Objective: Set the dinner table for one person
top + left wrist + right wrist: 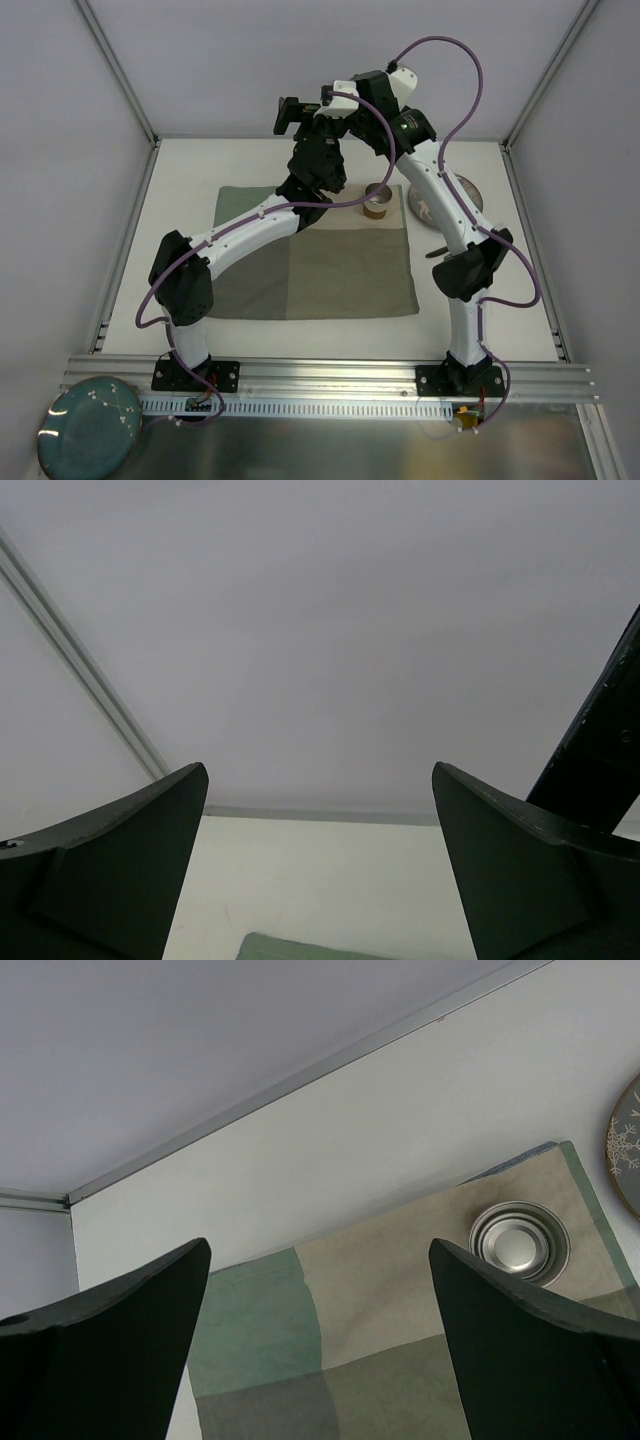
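Note:
The dinner table (180, 200) is a white top framed by aluminium bars. A green-and-beige patchwork mat (320, 260) lies in its middle, and a steel cup (378, 201) stands on the mat's far right corner. Both arms are raised over the far half of the mat. My left gripper (293, 113) is open and empty; its wrist view (320, 770) faces the back wall, with the table (330, 880) and a mat corner (300, 948) below. My right gripper (345, 98) is open and empty high above the mat (400, 1310); the cup (520, 1243) shows to its right.
A grey patterned plate (464, 190) lies on the table right of the mat, partly behind the right arm, and also shows in the right wrist view (628, 1150). A teal plate (88, 428) sits on the near shelf at bottom left. The right arm (600, 740) crosses close beside the left gripper.

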### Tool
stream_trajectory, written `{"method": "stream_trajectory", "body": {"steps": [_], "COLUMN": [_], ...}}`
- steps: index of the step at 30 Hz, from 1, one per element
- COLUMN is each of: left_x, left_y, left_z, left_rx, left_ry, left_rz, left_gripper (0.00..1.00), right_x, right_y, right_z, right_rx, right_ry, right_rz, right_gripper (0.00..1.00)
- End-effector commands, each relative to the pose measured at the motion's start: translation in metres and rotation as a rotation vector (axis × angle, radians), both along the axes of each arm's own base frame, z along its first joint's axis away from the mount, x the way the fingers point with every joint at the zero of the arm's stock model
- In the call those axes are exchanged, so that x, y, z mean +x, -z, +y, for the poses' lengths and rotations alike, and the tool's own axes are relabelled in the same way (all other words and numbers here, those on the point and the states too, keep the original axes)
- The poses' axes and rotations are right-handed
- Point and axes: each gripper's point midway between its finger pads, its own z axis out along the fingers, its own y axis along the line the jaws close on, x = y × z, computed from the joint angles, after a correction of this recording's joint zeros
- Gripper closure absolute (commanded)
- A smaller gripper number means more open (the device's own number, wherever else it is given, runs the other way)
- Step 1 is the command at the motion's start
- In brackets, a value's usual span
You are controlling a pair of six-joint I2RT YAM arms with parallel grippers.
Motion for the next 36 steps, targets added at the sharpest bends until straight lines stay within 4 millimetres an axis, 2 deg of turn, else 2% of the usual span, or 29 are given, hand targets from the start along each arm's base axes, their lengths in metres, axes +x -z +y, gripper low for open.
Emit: {"method": "stream_trajectory", "body": {"steps": [1,9,12,13,16,21,23,24,25,26,30,33,35,36], "left_x": [-0.026,-0.026,-0.025,-0.024,-0.018,-0.011,-0.012,-0.015,-0.018,-0.02,-0.019,-0.023,-0.024,-0.024], "left_y": [-0.02,-0.016,-0.009,-0.005,0.002,0.01,0.022,0.022,0.021,0.019,0.016,0.019,0.018,0.016], "left_z": [-0.071,-0.072,-0.071,-0.072,-0.072,-0.08,-0.077,-0.07,-0.063,-0.059,-0.055,-0.062,-0.072,-0.074], "left_rx": [0.038,0.029,0.006,0.011,0.011,0.033,0.035,0.02,-0.009,-0.024,-0.002,0.029,0.059,0.062], "left_ry": [0.283,0.298,0.3,0.302,0.3,0.284,0.262,0.233,0.215,0.204,0.133,0.121,0.149,0.149], "left_rz": [-0.074,-0.065,-0.049,-0.034,-0.022,-0.025,-0.007,-0.029,-0.062,-0.08,-0.084,-0.08,-0.077,-0.085], "left_gripper": [0.01,0.01,0.01,0.01,0.01,0.01,0.01,0.01,0.01,0.01,0.01,0.01,0.01,0.01], "right_x": [-0.018,-0.02,-0.023,-0.022,-0.02,-0.016,-0.019,-0.019,-0.016,-0.019,-0.014,-0.018,-0.02,-0.02], "right_y": [-0.012,-0.011,-0.002,0.007,0.01,0.02,0.028,0.015,0.021,0.018,0.023,0.032,0.039,0.028], "right_z": [0.073,0.069,0.067,0.064,0.065,0.052,0.054,0.058,0.064,0.068,0.081,0.075,0.063,0.061], "right_rx": [0.184,0.186,0.178,0.169,0.174,0.159,0.148,0.093,0.025,0.003,0.063,0.101,0.111,0.123], "right_ry": [-0.166,-0.149,-0.143,-0.132,-0.128,-0.092,-0.088,-0.103,-0.115,-0.13,-0.204,-0.213,-0.148,-0.148], "right_rz": [-0.009,-0.018,-0.001,0.015,0.011,0.032,0.046,-0.017,-0.022,-0.027,0.001,0.055,0.084,0.057], "right_gripper": [0.03,0.03,0.03,0.03,0.03,0.03,0.03,0.03,0.03,0.03,0.03,0.03,0.03,0.03]}}
